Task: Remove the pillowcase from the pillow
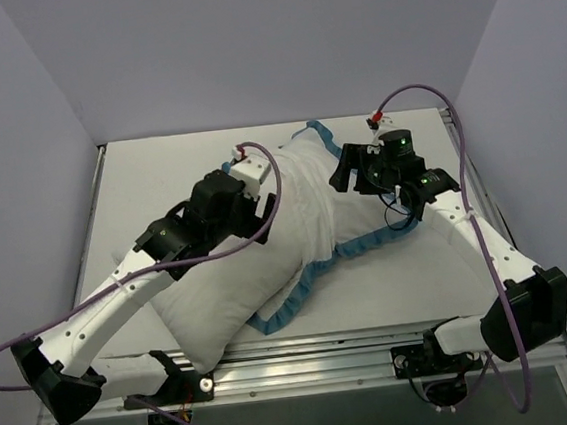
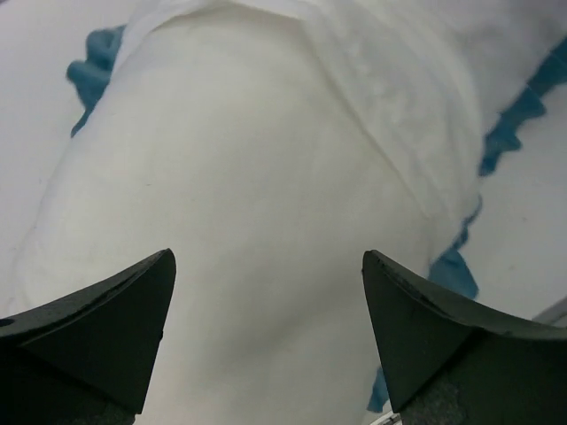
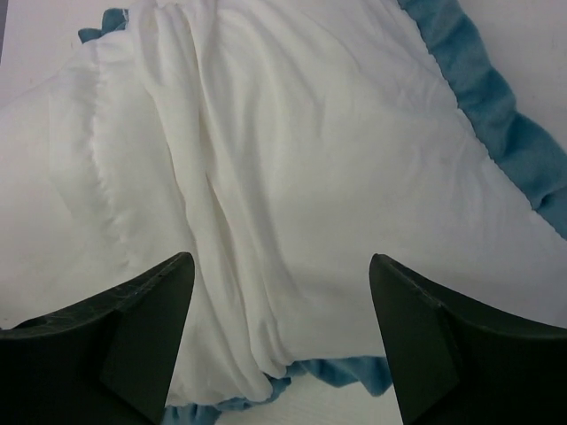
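Note:
The plain white pillow point(image 1: 208, 315) lies across the table, its near end bare and sticking out of the pillowcase point(image 1: 313, 205). The pillowcase lies white side up, bunched over the far half, with its blue ruffled trim point(image 1: 293, 307) showing along the edges. My left gripper point(image 1: 263, 209) is open and hovers over the pillow's bare part point(image 2: 248, 221). My right gripper point(image 1: 345, 171) is open above the bunched pillowcase point(image 3: 292, 159); blue trim point(image 3: 496, 115) shows to its right. The patterned front is hidden.
The white table point(image 1: 149, 175) has a metal rail point(image 1: 307, 356) along its near edge. Purple-grey walls point(image 1: 247, 45) close in the back and sides. Purple cables point(image 1: 423, 94) loop from both wrists.

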{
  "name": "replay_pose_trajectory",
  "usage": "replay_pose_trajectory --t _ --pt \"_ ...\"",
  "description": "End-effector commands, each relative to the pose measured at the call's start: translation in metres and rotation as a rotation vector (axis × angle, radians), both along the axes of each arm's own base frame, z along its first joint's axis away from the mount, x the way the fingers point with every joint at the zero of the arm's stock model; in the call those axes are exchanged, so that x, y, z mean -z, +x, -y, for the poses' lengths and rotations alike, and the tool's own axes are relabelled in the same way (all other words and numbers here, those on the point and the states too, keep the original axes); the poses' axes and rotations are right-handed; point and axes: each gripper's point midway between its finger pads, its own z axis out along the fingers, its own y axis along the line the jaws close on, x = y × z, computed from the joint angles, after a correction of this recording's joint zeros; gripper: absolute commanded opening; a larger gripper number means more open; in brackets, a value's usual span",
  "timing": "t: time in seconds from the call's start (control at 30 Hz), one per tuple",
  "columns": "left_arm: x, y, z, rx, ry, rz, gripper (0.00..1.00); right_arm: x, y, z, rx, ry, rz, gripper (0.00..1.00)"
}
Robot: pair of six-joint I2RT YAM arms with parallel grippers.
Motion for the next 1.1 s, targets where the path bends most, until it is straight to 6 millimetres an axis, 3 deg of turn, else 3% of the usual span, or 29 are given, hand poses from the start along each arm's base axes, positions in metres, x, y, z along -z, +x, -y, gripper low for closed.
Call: replay_pose_trajectory --t 0.0,0.03,0.07,0.13,0.17,0.23,0.4,0.6,0.73,0.8,0.83,0.93,0.97,1.07 --pt "-0.031 -0.023 0.011 0.061 0.041 0.19 0.94 -0.005 -0.018 0.008 0.014 -0.016 0.03 0.76" --pt "-0.028 -0.041 0.029 0.124 0.044 0.203 0.94 -0.008 -0.024 0.009 0.013 -0.013 0.038 0.77" --pt "-0.012 -0.047 0.03 0.144 0.1 0.206 0.94 0.001 -0.03 0.012 0.013 -0.021 0.018 0.78" --pt "0.0 -0.063 0.046 0.21 0.126 0.216 0.94 0.002 -0.041 0.014 0.012 -0.022 0.016 0.82" --pt "0.018 -0.065 0.048 0.215 0.172 0.198 0.94 0.004 -0.044 0.015 0.015 -0.019 0.01 0.83" --pt "0.035 -0.072 0.056 0.233 0.203 0.174 0.94 0.009 -0.054 0.015 0.007 -0.012 0.002 0.86" --pt "0.093 -0.075 0.07 0.225 0.252 0.088 0.94 0.025 -0.068 0.014 0.005 0.016 -0.031 0.89" --pt "0.138 -0.069 0.076 0.163 0.266 0.031 0.94 0.032 -0.079 0.01 -0.024 0.029 -0.044 0.89" --pt "0.171 -0.055 0.062 0.053 0.274 -0.065 0.95 0.039 -0.084 0.01 -0.022 0.03 -0.046 0.87" --pt "0.179 -0.048 0.056 0.024 0.26 -0.106 0.74 0.044 -0.087 0.008 -0.031 0.035 -0.048 0.86" --pt "0.178 -0.042 0.053 0.006 0.241 -0.119 0.47 0.046 -0.089 0.005 -0.042 0.044 -0.054 0.86" --pt "0.162 -0.038 0.058 0.012 0.181 -0.106 0.08 0.057 -0.095 -0.006 -0.071 0.047 -0.063 0.86" --pt "0.148 -0.037 0.064 0.021 0.15 -0.095 0.03 0.058 -0.095 -0.009 -0.079 0.05 -0.052 0.86" --pt "0.126 -0.037 0.07 0.032 0.108 -0.092 0.02 0.064 -0.103 -0.028 -0.138 0.055 -0.042 0.86"
